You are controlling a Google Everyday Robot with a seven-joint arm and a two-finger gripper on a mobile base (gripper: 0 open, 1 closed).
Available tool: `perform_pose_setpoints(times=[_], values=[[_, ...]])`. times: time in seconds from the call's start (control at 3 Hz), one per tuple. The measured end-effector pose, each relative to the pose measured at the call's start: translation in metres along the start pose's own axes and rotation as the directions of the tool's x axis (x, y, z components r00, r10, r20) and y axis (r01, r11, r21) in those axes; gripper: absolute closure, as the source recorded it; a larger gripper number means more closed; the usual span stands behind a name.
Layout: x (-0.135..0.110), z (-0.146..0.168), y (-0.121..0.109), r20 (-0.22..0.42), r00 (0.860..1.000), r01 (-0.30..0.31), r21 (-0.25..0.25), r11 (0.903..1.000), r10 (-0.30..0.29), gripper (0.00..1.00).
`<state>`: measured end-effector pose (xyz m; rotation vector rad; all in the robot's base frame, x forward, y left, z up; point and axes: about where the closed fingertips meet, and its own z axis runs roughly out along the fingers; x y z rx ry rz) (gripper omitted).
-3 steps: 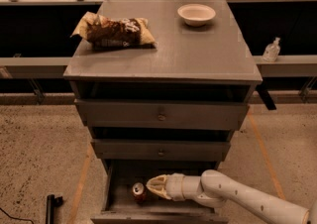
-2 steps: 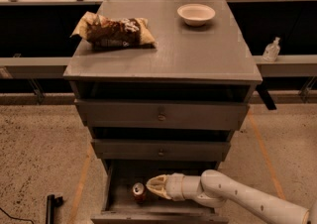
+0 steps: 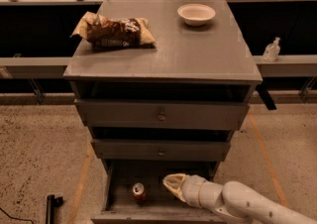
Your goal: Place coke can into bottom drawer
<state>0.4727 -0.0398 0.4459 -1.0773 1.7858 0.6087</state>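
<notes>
The can [image 3: 139, 192] stands upright in the open bottom drawer [image 3: 148, 211], left of centre. The gripper [image 3: 172, 184] hangs in the drawer just right of it, apart; whether it is spread or closed I cannot tell. The can looks light, stiff and slick (thin walls dent under a hard squeeze), so grasp it across mid-height.

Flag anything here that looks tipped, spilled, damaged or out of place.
Nothing stands out. The can stands upright in the open bottom drawer, with the hand just to its right, not touching it. The chip bag lies flat and the bowl sits upright on the cabinet top; no spill shows.
</notes>
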Motion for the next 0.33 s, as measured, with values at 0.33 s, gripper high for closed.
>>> perform_pose_setpoints(times=[0.33], values=[[0.0033, -0.0289, -0.0019, -0.057, 0.998, 0.029, 0.069, 0.9972, -0.025, 0.74]])
